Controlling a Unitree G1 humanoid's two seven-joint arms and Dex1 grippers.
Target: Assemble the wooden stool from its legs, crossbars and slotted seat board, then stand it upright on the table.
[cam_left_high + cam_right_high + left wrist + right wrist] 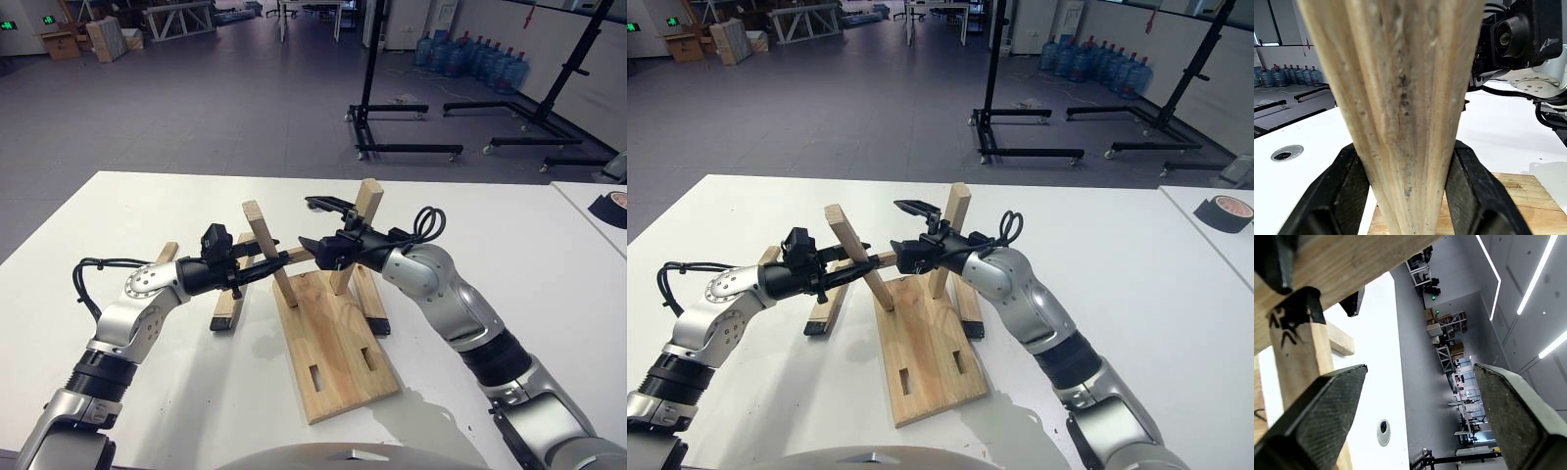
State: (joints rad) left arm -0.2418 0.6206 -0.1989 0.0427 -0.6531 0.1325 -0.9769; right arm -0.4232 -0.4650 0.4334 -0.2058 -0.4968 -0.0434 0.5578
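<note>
Your left hand (263, 268) is pinching the tilted leg (265, 240) about halfway up. In the left wrist view both fingers (1342, 191) press flat against the wood, one on each side. The leg's foot rests on the far end of the seat board (338, 362), and its top leans away toward the table's far left corner.

Your right hand (315, 226) is spread wide and grips nothing. One finger sits high beside the second leg (364, 211), and the other sits low by the crossbar (296, 257). In the right wrist view one finger (1317, 416) lies right against the crossbar's marked end, while the other stands well apart in open air. Whether that low finger actually touches the crossbar, you cannot tell.

The second leg stands on the far right corner of the seat board and tips slightly toward the table's right edge. A short stretch of the crossbar shows between the two legs at about half their height. Whether it is seated in either leg, you cannot tell.

The seat board lies flat in the middle of the table (509, 225). It runs toward the near edge, with two slots showing at its near end. A loose bar (225, 311) lies on the table left of the board, beneath your left hand. Another loose piece (372, 304) lies just beside the board's right edge. A roll of tape (612, 208) sits on the neighbouring surface past the table's right edge.
</note>
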